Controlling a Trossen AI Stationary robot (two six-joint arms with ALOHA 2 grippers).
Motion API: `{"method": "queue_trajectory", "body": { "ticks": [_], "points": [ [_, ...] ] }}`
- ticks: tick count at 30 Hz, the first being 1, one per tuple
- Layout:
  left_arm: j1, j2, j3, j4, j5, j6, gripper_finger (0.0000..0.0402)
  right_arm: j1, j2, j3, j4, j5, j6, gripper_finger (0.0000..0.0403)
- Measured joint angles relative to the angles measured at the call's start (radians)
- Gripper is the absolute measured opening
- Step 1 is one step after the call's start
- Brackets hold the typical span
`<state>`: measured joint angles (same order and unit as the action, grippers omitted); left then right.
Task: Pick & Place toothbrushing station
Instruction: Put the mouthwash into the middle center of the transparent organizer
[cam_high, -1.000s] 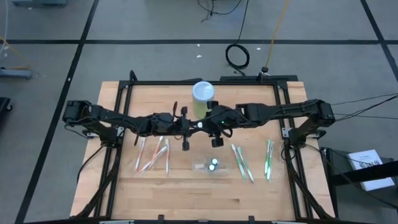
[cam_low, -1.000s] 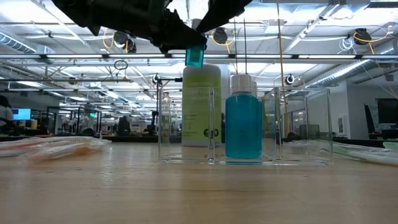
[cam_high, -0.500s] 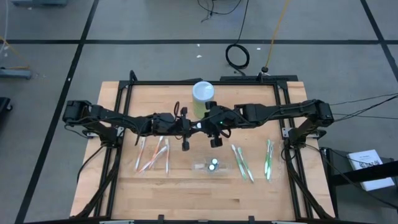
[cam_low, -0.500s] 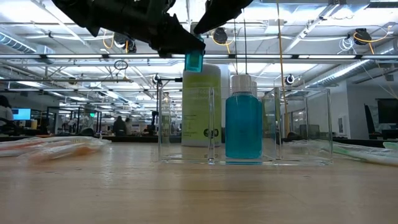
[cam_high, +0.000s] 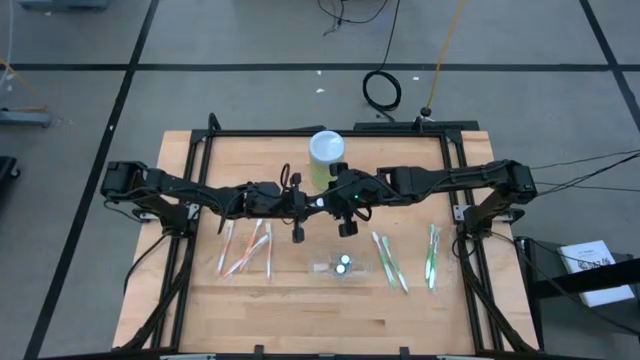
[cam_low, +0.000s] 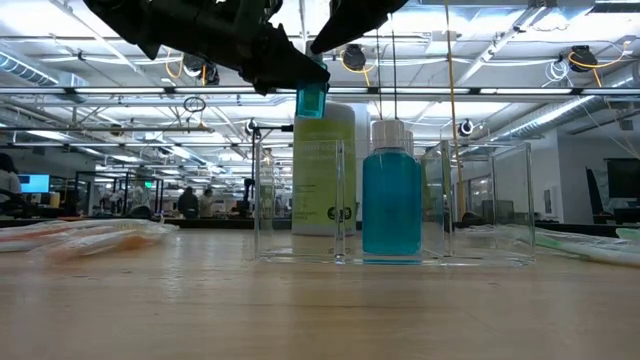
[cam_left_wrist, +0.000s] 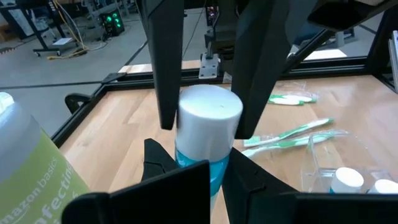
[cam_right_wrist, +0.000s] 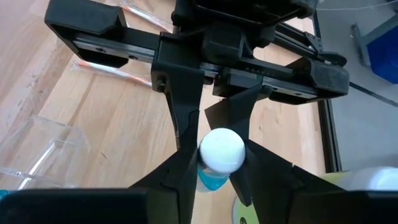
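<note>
Above the table's centre: small blue bottle (cam_left_wrist: 205, 134), white-capped, held aloft.
It is pinched by the left gripper (cam_high: 308, 202); the right gripper (cam_high: 335, 199)'s fingers (cam_left_wrist: 166, 62), closed, grip its cap.

Two matte-black jointed arms, left arm (cam_high: 190, 193) and right arm (cam_high: 455, 180), span the frame's centre from boxy outer bases; black cables trail alongside, and flat, angular black fingers (cam_left_wrist: 163, 56) taper from broad slotted rails.

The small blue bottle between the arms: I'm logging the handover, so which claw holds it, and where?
Left claw grips the small blue bottle at its body; right claw grips its cap.
</note>
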<state>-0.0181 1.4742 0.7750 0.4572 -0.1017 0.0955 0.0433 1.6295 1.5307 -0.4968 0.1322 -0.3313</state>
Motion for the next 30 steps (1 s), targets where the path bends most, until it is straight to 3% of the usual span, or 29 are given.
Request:
{"method": "queue_trajectory", "body": {
  "ticks": [5, 15, 23, 30],
  "points": [
    [0.0, 0.0, 0.0, 0.001, 0.0, -0.001, 0.0, 0.0, 0.0, 0.0, 0.008, -0.002, -0.008, 0.0086],
    [-0.002, 0.0, 0.0, 0.019, -0.004, -0.004, 0.0022, 0.0, 0.007, 0.0, -0.015, 0.021, -0.022, 0.0085],
    [-0.025, -0.005, 0.001, 0.053, -0.005, 0.033, 0.0127, 0.001, 0.008, 0.0, -0.053, 0.05, -0.012, 0.0085],
    [-0.064, -0.123, 0.001, -0.01, -0.058, 0.156, 0.0199, 0.0, 0.007, -0.001, -0.124, 0.049, 0.051, 0.0085]
  ]
}}
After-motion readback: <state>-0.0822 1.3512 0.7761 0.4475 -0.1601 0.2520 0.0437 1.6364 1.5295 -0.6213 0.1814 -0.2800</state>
